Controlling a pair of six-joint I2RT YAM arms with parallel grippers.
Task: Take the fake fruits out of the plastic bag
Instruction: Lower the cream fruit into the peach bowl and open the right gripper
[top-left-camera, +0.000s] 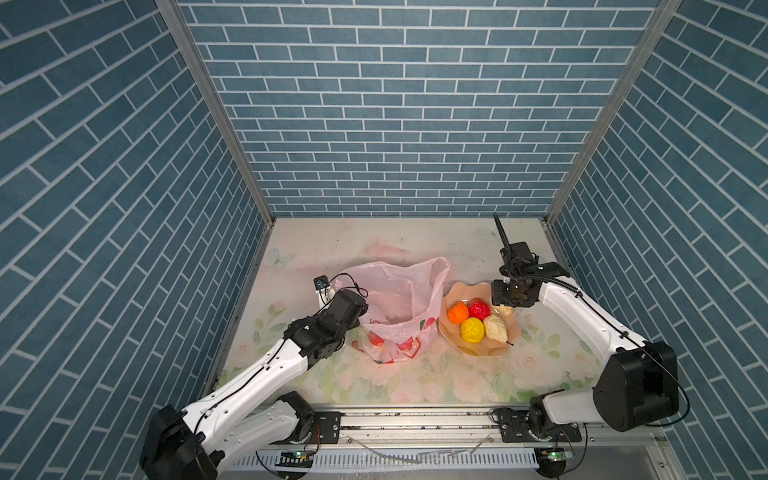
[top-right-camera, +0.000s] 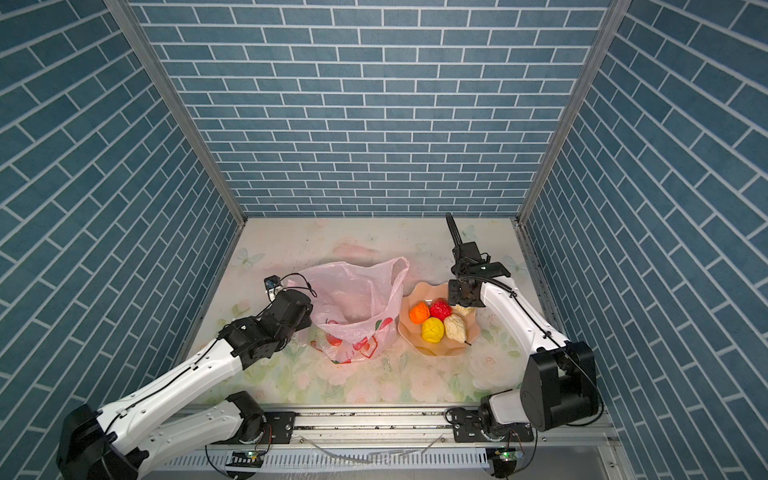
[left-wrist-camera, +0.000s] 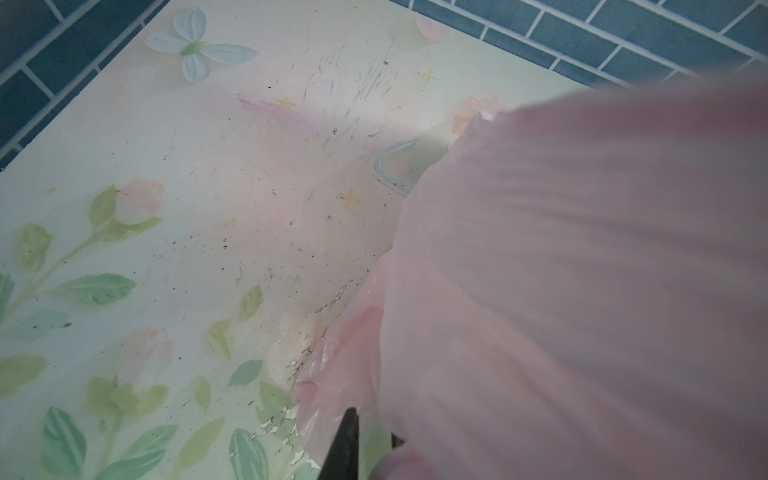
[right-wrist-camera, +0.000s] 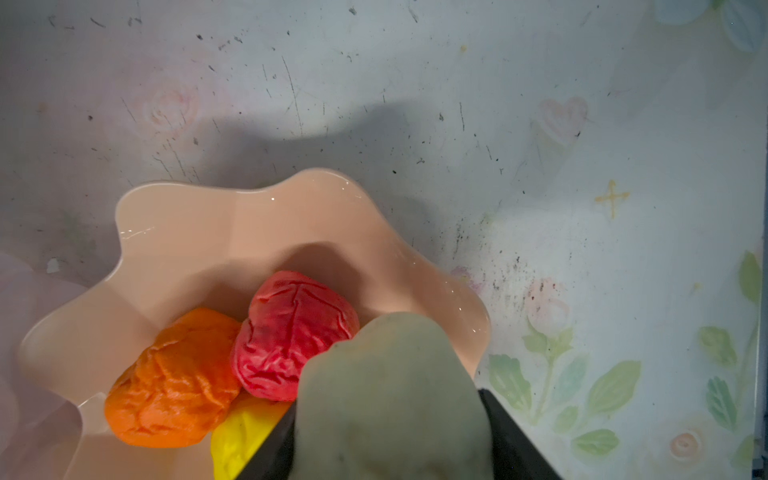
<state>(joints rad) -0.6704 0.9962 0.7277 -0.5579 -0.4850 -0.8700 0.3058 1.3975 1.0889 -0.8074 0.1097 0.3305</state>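
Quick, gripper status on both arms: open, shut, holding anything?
Left gripper: shut on the edge of the plastic bag.
Right gripper: shut on a cream-white fake fruit, above the bowl.

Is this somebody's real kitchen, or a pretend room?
Probably a robot test booth, not a kitchen: the brick walls look like printed panels, the left arm and right arm are mounted on a metal rail beside a flowery table.

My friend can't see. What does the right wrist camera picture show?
The right hand grips a pale bumpy toy fruit over a wavy peach bowl. An orange fruit, a red fruit and a yellow fruit lie in the bowl, which sits on a scuffed flowery table.
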